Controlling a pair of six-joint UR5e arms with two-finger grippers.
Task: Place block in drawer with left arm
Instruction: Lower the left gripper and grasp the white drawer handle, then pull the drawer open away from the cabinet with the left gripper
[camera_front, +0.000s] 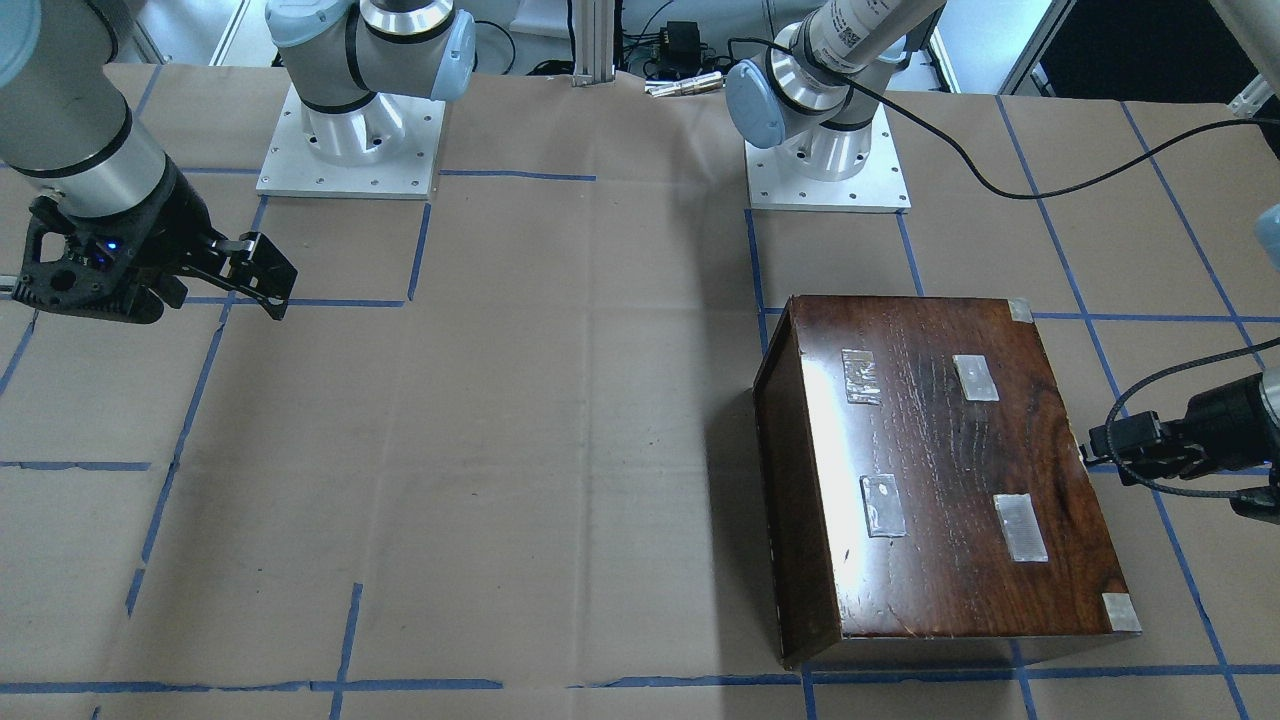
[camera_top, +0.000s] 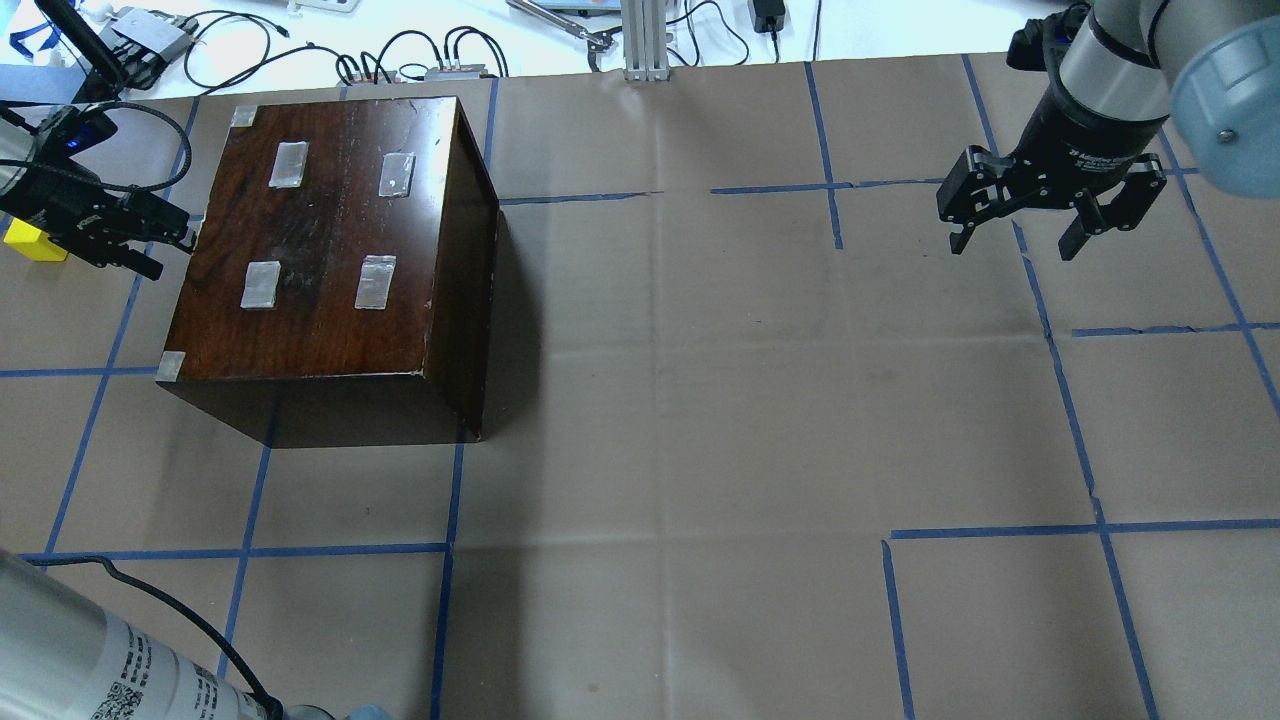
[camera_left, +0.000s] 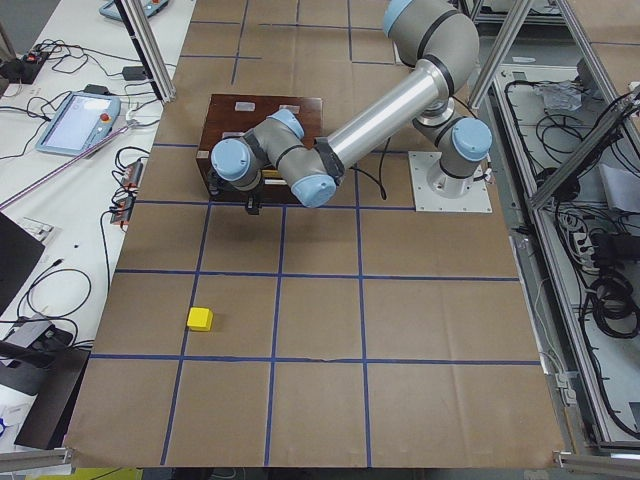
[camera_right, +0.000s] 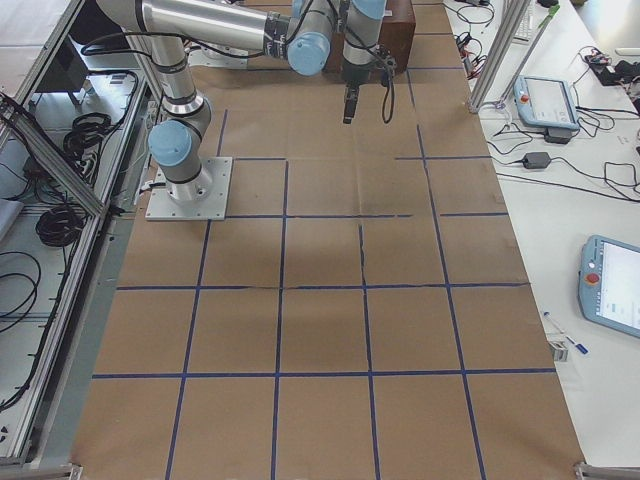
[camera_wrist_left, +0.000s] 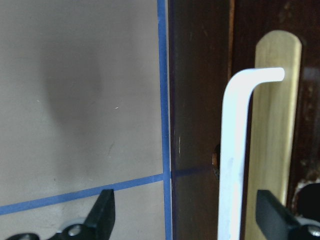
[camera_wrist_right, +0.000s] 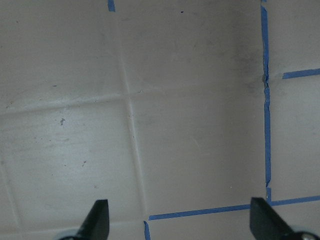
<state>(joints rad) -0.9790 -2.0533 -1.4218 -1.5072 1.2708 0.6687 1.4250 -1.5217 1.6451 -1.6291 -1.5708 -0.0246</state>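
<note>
Overhead exterior view is showing, at its far left, the small bright yellow rectangular block (camera_top: 25, 243) lying on the brown-paper-covered table (camera_top: 700, 420), partly hidden behind the left arm's black two-finger end effector (camera_top: 175, 250). That end effector is hanging released, grasping nothing, just beside the left face of the glossy dark-brown wooden cabinet (camera_top: 330, 240). Left wrist view is making this plainer. The fingers (camera_wrist_left: 105, 210) are standing spread, and a white bent-bar handle (camera_wrist_left: 235, 150) on a brass backplate (camera_wrist_left: 275, 125) is sitting between them, nearer the right-hand finger. The handle is on the dark front of the drawer (camera_wrist_left: 307, 100), which is looking shut. Far to the right, the right arm's black end effector (camera_top: 1012, 248) is hovering released over the table, well apart from everything.

Judging from this, the step in hand is opening the drawer, not yet fetching the block. The next move is calling for the left end effector to centre on the handle, clench on it, and pull straight out along the drawer's slide. The block, lying apart from the cabinet on that same side, is awaiting pickup afterwards.
</note>
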